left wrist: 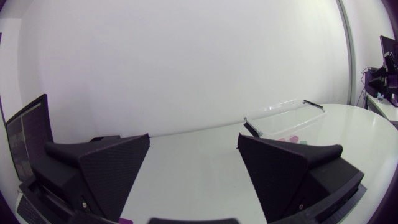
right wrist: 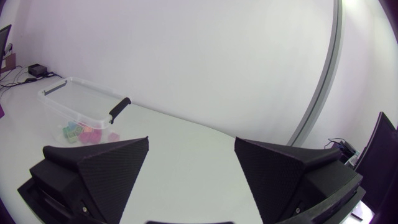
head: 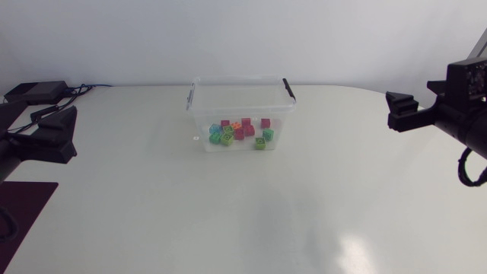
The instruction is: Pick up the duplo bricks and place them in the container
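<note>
At the left side of the white table [head: 228, 213], the left arm's matte black gripper [left wrist: 194, 140] hung high over the surface with its two wedge-shaped fingers spread wide apart and nothing between them. Well ahead of it, near the table's far edge and about the middle, stood the clear plastic rectangular container [head: 199, 114] with black handle clips [head: 289, 87] at its two ends. The small duplo bricks [head: 242, 132] in red, green, teal and orange all lay in a loose heap on its floor. At the right side, the right arm's matte black gripper [right wrist: 191, 142] was held well apart from the container, its fingers likewise parted with only bare table between them.
</note>
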